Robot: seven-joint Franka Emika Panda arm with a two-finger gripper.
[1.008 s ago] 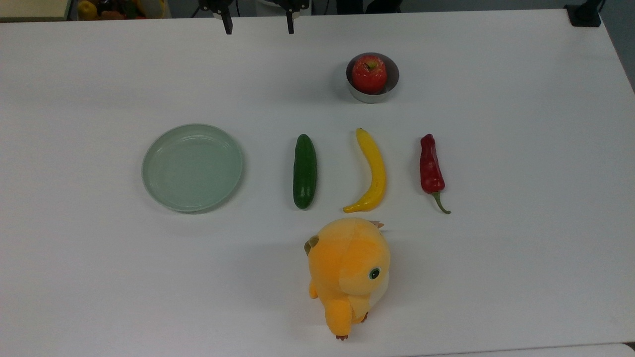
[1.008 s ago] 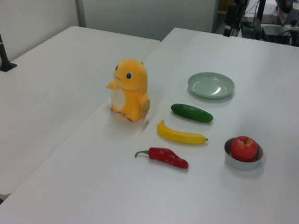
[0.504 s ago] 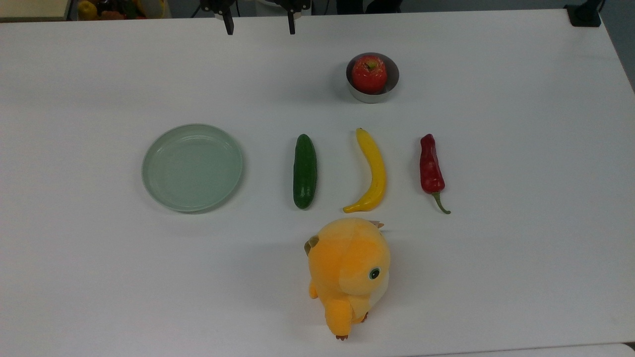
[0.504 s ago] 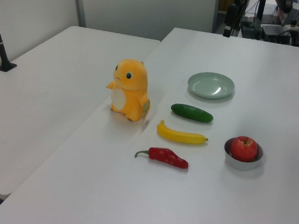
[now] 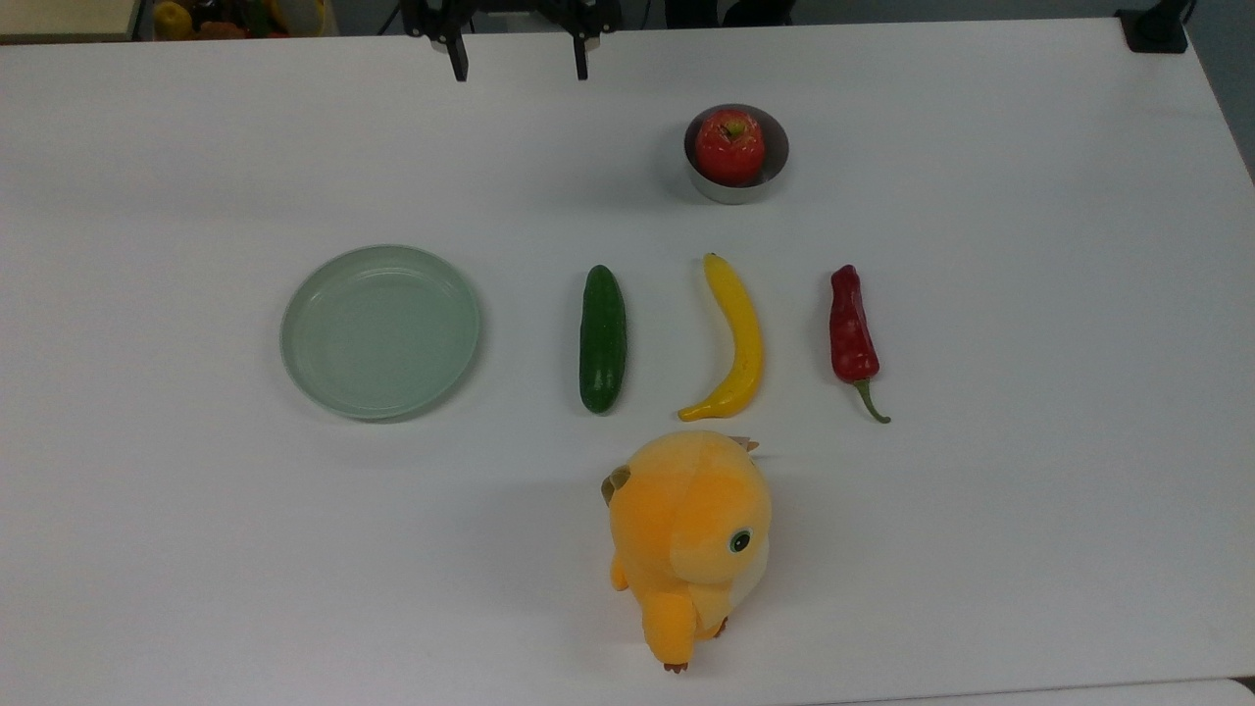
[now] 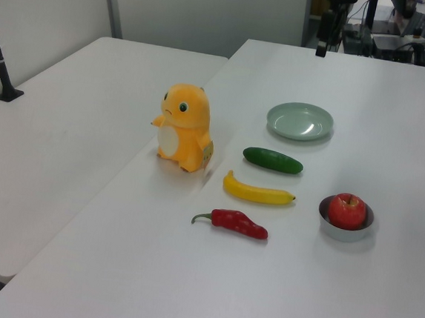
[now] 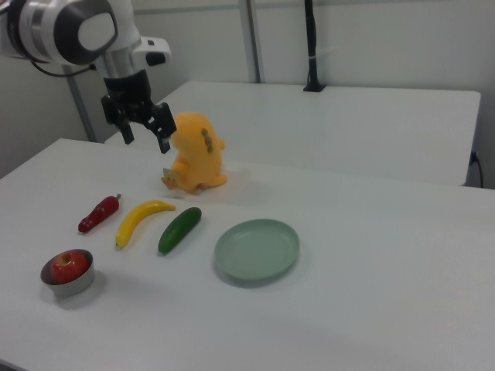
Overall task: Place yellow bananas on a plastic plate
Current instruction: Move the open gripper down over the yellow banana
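The yellow banana [image 5: 737, 338] lies on the white table between a dark green cucumber [image 5: 602, 338] and a red chili pepper [image 5: 851, 333]; it also shows as banana [image 6: 256, 192] and banana [image 7: 141, 218]. The pale mint-green plate [image 5: 380, 330], plate [image 6: 300, 121], plate [image 7: 257, 249] sits bare to the top view's left of the cucumber. My gripper [image 5: 518, 67], gripper [image 7: 145, 131] hangs open and holding nothing, high above the table at the top view's upper edge, far from the banana.
A small grey metal bowl [image 5: 775, 167] holds a red apple [image 5: 729, 146] beyond the banana. An orange-yellow plush toy [image 5: 691, 539] stands upright near the table's front edge in the top view. A second white table [image 6: 66, 131] adjoins at the left view's left.
My gripper has come a little further into the top view from its upper edge, still open. Nothing on the table has moved.
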